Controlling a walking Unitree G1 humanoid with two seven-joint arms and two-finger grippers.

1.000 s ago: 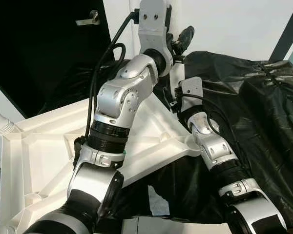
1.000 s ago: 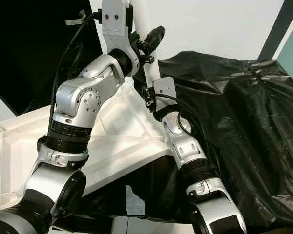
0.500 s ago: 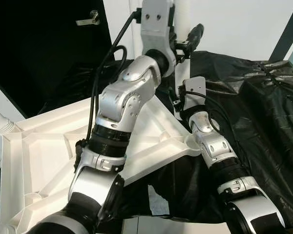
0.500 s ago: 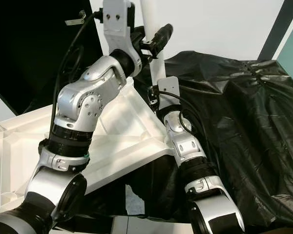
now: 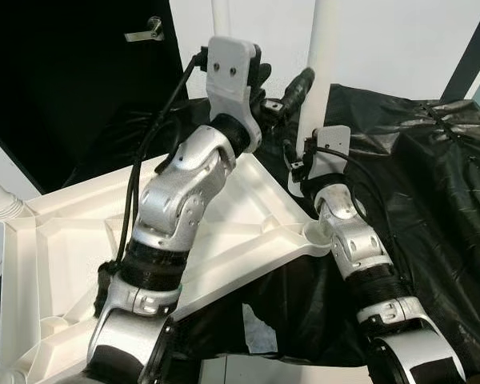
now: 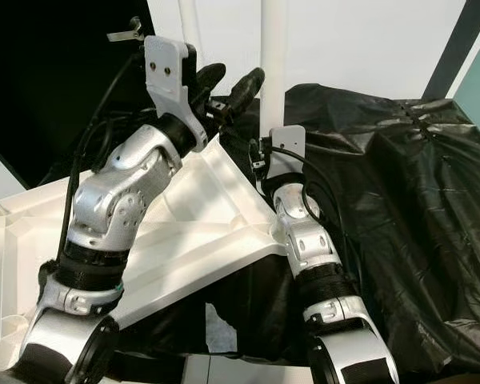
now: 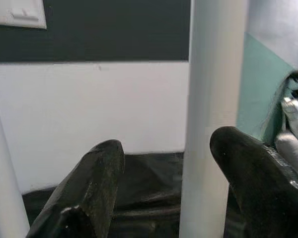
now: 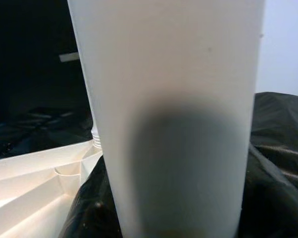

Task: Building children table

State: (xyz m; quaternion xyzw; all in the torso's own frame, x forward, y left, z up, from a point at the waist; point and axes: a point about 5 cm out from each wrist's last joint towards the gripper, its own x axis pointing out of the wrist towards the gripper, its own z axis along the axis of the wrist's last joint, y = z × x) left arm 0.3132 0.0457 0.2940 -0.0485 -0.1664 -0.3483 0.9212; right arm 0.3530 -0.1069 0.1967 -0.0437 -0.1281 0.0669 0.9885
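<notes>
Beside the upturned white tabletop [image 5: 72,240], the left gripper [image 7: 166,163] spreads wide near an upright table leg [image 5: 318,64], the right gripper [image 5: 300,160] clasping its base.

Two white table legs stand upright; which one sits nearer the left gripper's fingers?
The right-hand leg, beside the black sheet; the left gripper is open near it, while the other leg stands apart.
</notes>
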